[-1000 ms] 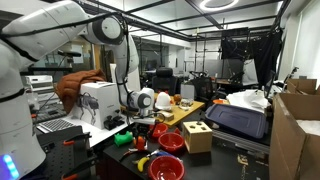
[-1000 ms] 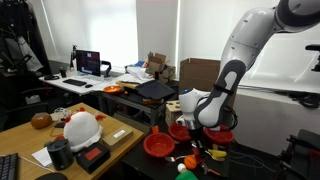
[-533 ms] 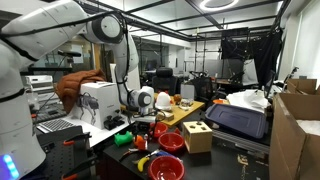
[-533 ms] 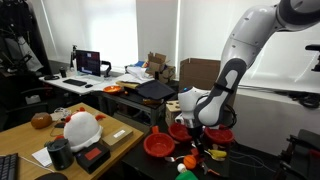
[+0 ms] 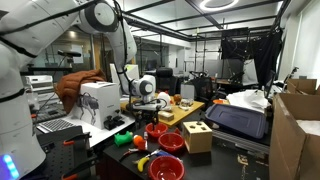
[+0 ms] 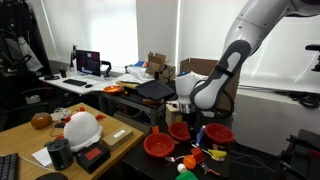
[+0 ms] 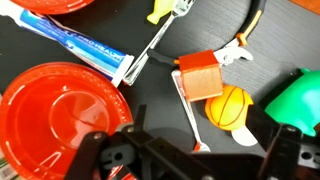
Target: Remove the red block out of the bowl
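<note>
The gripper (image 7: 190, 140) hangs above the counter (image 7: 150, 105) with its jaws wide apart and nothing between them. In both exterior views it sits mid-frame, (image 5: 150, 104) and (image 6: 186, 112), clear of everything below.

In the wrist view the bowl (image 7: 60, 105) fills the lower left and looks empty. The block (image 7: 200, 77), orange-red, lies on the counter right of centre, outside the bowl and apart from its rim. Thin white pieces lie against it; what they are is unclear.

An orange ball (image 7: 230, 106) sits just below and right of the block, nearly touching it. A green thing (image 7: 295, 100) takes the right edge. A blue-and-white tube (image 7: 85, 45) lies slantwise above the bowl, with a second bowl (image 7: 60, 5) cut off at the top left. A yellow piece (image 7: 160, 12) and a black-and-orange tool handle (image 7: 255, 25) lie along the top.

In an exterior view the bowl (image 5: 157, 130) is under the gripper, a tan box (image 5: 197, 137) to its right.
</note>
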You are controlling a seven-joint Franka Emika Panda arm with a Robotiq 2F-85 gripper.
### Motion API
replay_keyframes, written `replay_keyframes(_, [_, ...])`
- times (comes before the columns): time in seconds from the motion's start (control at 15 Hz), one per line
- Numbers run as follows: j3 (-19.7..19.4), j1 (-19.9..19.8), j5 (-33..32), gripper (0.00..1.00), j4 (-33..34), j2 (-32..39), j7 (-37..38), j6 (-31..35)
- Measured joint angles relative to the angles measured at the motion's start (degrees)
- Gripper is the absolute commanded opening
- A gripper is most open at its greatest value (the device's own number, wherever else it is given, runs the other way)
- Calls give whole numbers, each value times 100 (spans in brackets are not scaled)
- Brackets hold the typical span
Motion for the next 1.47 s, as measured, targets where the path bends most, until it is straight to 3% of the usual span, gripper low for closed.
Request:
replay_keyframes(0.47, [30,-18,374,100,-197,-1193,247,-908])
replay_keyframes(1.47, [-172,-18,373,100,-1034,-3419,1835,-764])
